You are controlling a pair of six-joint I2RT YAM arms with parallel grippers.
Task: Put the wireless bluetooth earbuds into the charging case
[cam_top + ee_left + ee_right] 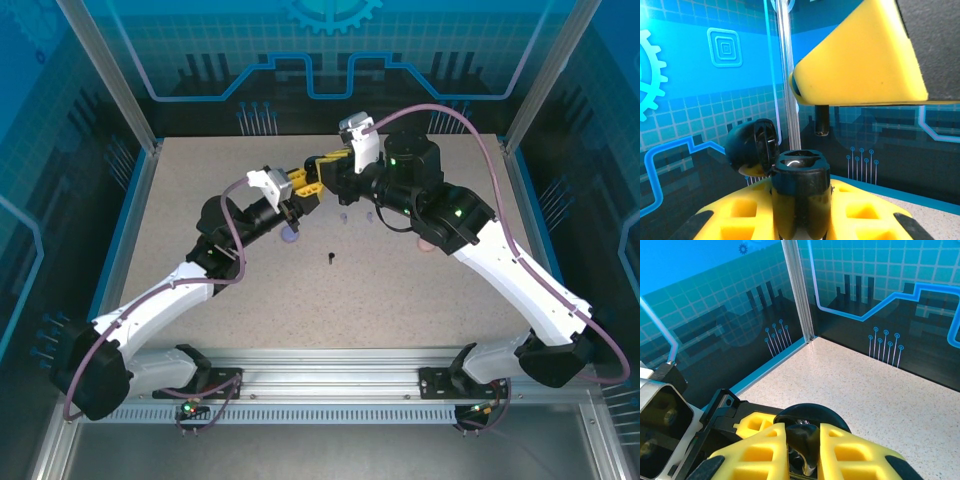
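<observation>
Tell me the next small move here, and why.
Probably lower the right hand straight down a little: its black earbud hangs stem-down just above the open black charging case, which the left hand holds upright, lid swung back. A gap separates stem and case.

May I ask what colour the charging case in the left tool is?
Glossy black; the left wrist view shows the case best.

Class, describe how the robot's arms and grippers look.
The left arm and right arm have white links, black joints and mauve cables. Green lights dot the right one. The left gripper and right gripper have yellow fingers with square pockets.
</observation>
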